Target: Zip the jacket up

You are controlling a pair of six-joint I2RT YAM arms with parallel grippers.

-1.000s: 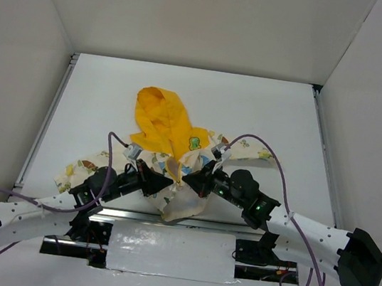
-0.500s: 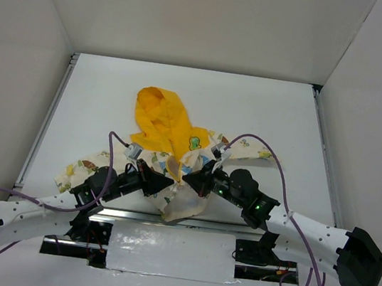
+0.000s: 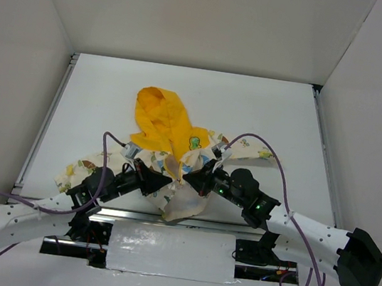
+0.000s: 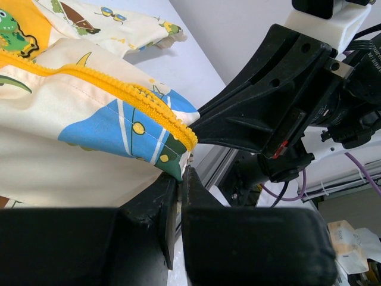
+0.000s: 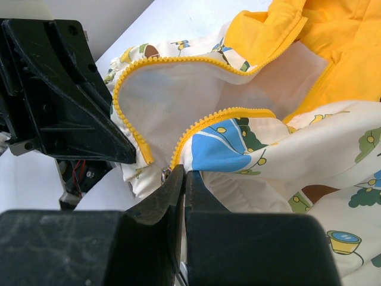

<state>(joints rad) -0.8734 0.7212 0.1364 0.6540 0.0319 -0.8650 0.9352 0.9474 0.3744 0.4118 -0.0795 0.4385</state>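
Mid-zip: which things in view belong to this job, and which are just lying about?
Job: jacket, yellow zipper, left gripper, right gripper, both jaws shut on it.
Lying about: purple cables, white taped patch at the near edge.

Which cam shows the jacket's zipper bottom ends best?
Right wrist: both yellow zipper tracks show, unjoined, down to the right tool. Left wrist shows one track only. Top external: the jacket is small, its zipper ends tiny between the gripper tips.

white table (image 3: 274, 112), plain off-white walls (image 3: 196, 14) boxing it in left, far and right, metal rail (image 3: 47, 118) down the left edge, pale taped strip (image 3: 171, 251) along the near edge, soft even light
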